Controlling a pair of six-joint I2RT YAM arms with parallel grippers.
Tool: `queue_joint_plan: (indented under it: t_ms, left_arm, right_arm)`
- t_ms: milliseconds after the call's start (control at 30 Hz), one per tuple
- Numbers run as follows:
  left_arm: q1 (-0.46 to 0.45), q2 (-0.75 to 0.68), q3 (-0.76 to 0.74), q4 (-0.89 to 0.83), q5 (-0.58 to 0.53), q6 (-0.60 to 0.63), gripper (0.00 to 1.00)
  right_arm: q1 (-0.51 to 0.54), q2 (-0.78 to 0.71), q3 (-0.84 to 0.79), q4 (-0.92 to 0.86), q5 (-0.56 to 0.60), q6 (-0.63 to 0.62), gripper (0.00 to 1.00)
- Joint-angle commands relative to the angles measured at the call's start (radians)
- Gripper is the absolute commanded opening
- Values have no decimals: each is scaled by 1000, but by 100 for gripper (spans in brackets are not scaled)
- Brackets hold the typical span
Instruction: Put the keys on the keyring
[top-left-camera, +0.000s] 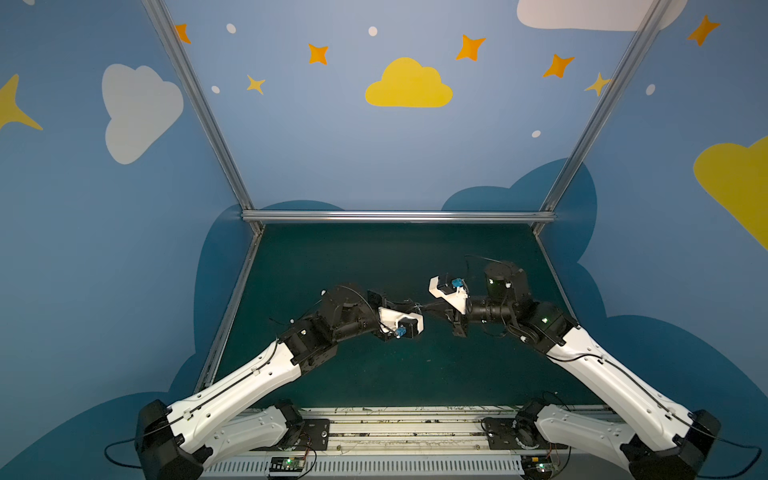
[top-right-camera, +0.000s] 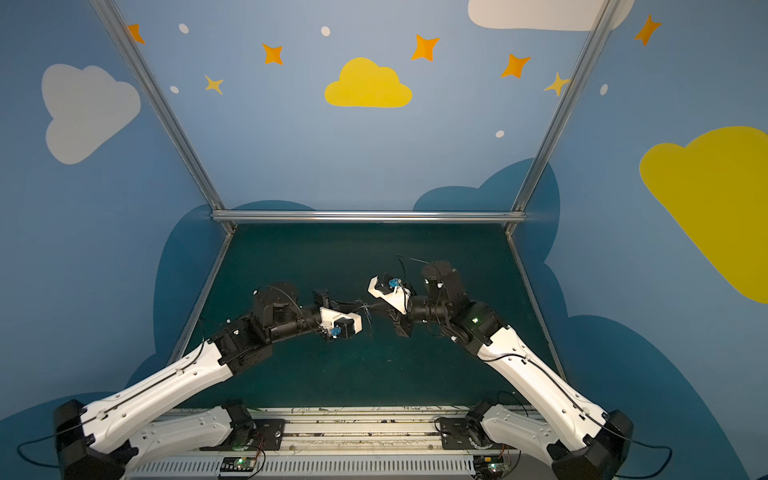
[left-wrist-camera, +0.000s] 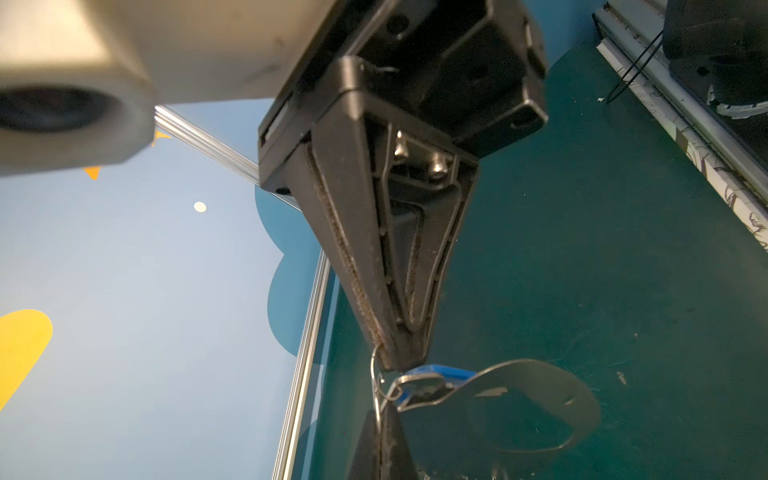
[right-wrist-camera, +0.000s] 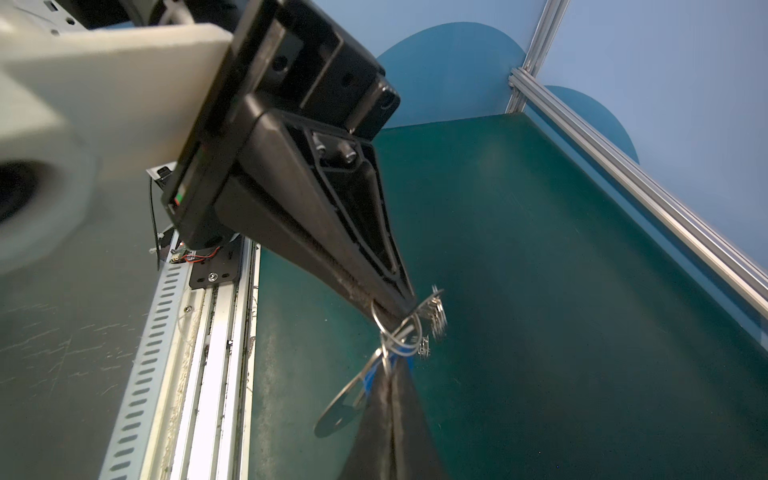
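Observation:
Both grippers meet tip to tip above the middle of the green table, left gripper (top-left-camera: 417, 308) and right gripper (top-left-camera: 430, 309). The keyring hangs between them: a flat grey plate (left-wrist-camera: 523, 399) with an oblong slot, a blue strip (left-wrist-camera: 444, 370) behind it, and thin wire rings (left-wrist-camera: 376, 384). In the left wrist view my left gripper (left-wrist-camera: 380, 411) is shut on a wire ring that runs up into the right gripper's shut tips. In the right wrist view my right gripper (right-wrist-camera: 390, 374) is shut on the rings (right-wrist-camera: 401, 330). Small toothed silver keys (right-wrist-camera: 436, 313) dangle beside them; whether they are threaded on I cannot tell.
An aluminium frame rail (top-left-camera: 395, 216) bounds the far edge of the green mat (top-left-camera: 374, 257), with side rails left and right. The arm bases sit on a metal rail (top-left-camera: 395, 428) at the near edge. Blue painted walls enclose the cell.

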Motion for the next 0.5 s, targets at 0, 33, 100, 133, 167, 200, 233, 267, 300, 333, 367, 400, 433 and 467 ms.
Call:
queue_joint_plan:
  t_ms: [0, 33, 100, 133, 167, 200, 233, 267, 300, 333, 367, 400, 433, 467]
  left_arm:
    - [-9, -11, 20, 28, -7, 24, 3]
    - [-13, -14, 16, 37, -8, 26, 3]
    - [-13, -21, 10, 39, -9, 38, 3]
    - [-13, -28, 3, 43, -1, 45, 3]
    - [-13, -36, -5, 52, 4, 51, 3]
    - [-13, -43, -14, 63, 11, 55, 3]
    - [-14, -53, -18, 61, 20, 64, 3]
    - [-13, -55, -20, 59, 24, 67, 3]
    - [-13, -59, -21, 52, 28, 70, 4]
    - [-14, -65, -21, 41, 34, 77, 3]
    - [-13, -68, -22, 37, 38, 78, 3]
    - [-14, -74, -24, 33, 43, 76, 3]
    - [-13, -76, -24, 28, 47, 73, 3]
    - [-13, -77, -23, 27, 54, 65, 3]
  right_arm:
    - [-5, 8, 31, 4, -20, 25, 0]
    - [-4, 12, 30, 9, -19, 33, 0]
    - [-9, 10, 26, 16, -19, 38, 0]
    - [-13, 8, 26, 19, -22, 39, 0]
    - [-16, 11, 26, 19, -25, 39, 0]
    - [-20, 13, 28, 15, -31, 71, 0]
    - [-25, 17, 31, 13, -36, 78, 0]
    - [-30, 18, 33, 14, -43, 87, 0]
    - [-34, 18, 34, 19, -50, 94, 0]
    - [-38, 17, 34, 24, -55, 99, 0]
    - [-40, 16, 32, 27, -58, 104, 0]
    - [-42, 16, 33, 28, -64, 105, 0]
    - [-44, 18, 35, 25, -68, 107, 0]
    - [-45, 20, 36, 23, -74, 108, 0]
